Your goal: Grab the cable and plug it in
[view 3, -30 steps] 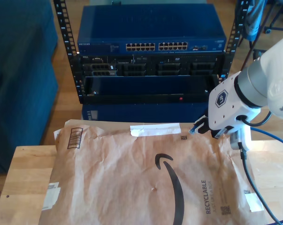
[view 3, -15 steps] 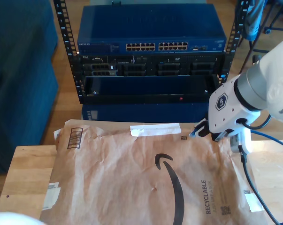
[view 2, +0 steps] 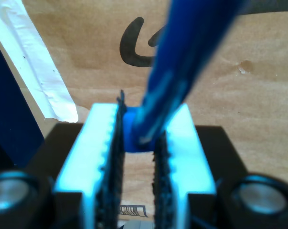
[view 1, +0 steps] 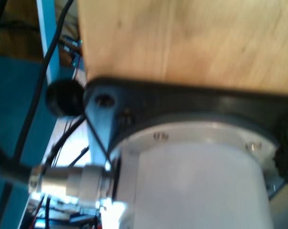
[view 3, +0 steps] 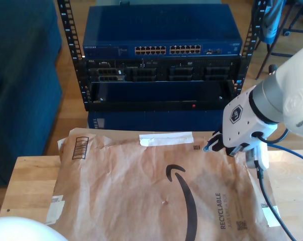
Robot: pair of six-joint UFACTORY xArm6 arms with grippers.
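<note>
Second pincer: my second gripper (view 2: 136, 143) has its two pale ribbed fingers (view 2: 98, 157) pinching the cable's blue plug end between them; in the exterior view my second gripper (view 3: 215, 144) hangs low over the far edge of the paper.
Cable: the cable (view 2: 182, 71) runs bright blue up out of the pincer's grip, blurred close to the lens; in the exterior view the cable (view 3: 292, 152) trails away behind the white arm.
Under the pincer: a brown paper mailer (view 3: 156, 191) with a black curved logo, spread over the wooden counter (view 3: 25, 181).
Beyond the pincer: a rack (view 3: 161, 60) with a blue network switch (view 3: 161, 35) and its row of ports.
First pincer: it is wide open; the first wrist view gives a blurred white housing and wood.
</note>
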